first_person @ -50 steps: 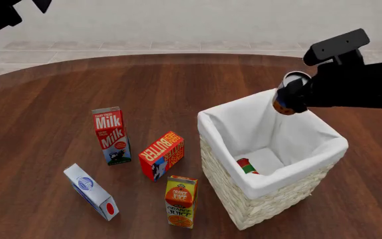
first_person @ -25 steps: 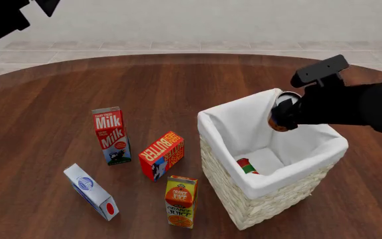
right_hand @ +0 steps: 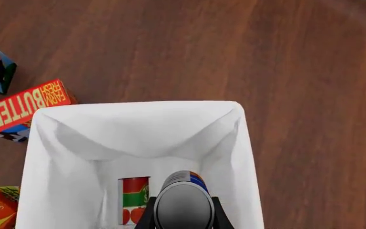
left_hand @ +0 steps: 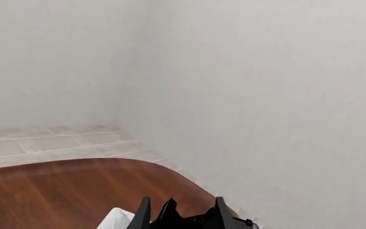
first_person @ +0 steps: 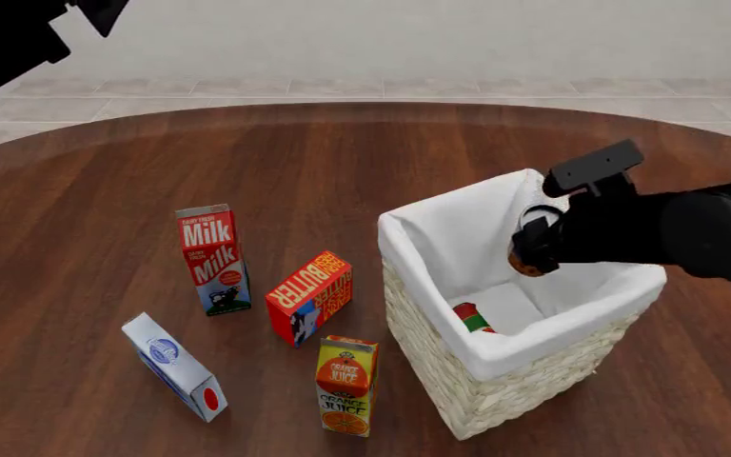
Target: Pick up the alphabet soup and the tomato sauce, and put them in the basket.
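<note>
With the right pincer (first_person: pixel 533 249) clamped on the alphabet soup (right_hand: pixel 181 200) inside the basket (first_person: pixel 467 376) mouth, the operator should release it clear of the tomato sauce (right_hand: pixel 133 200) lying toward 9 o'clock.

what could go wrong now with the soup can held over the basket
The right hand holds the alphabet soup above the tomato sauce already lying in the basket. Released here, it may well land on that can and bounce or dent. The hand sits close to the cloth-lined rim in the front view, so lowering further might snag the lining.
</note>
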Controlling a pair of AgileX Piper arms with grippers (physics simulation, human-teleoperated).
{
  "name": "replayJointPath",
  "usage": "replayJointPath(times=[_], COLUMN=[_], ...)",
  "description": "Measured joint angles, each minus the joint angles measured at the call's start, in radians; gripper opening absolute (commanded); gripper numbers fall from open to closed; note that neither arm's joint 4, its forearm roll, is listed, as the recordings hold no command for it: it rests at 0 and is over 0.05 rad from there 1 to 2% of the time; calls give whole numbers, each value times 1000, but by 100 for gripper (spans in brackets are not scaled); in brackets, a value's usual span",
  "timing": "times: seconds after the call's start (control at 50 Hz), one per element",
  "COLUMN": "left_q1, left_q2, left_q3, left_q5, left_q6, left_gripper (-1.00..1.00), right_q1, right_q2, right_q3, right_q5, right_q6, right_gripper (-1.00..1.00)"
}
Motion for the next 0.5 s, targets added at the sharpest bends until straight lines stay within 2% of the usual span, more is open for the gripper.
replayJointPath(times=[0.18, 0.2, 0.5], left_q1=[0, 0, 1], left_q2=[-1, -1, -3], left_q3=[6, 7, 11], left_q5=[-5, -6, -9], left_q6=[-2, -3, -4], left_gripper=[100, 100, 100], right_q1=[0, 0, -3], right_q2=[8, 8, 7], right_q3=[34, 37, 48], right_q5=[-21, -22, -33], right_q6=[4, 4, 22], right_gripper=[-100, 100, 100])
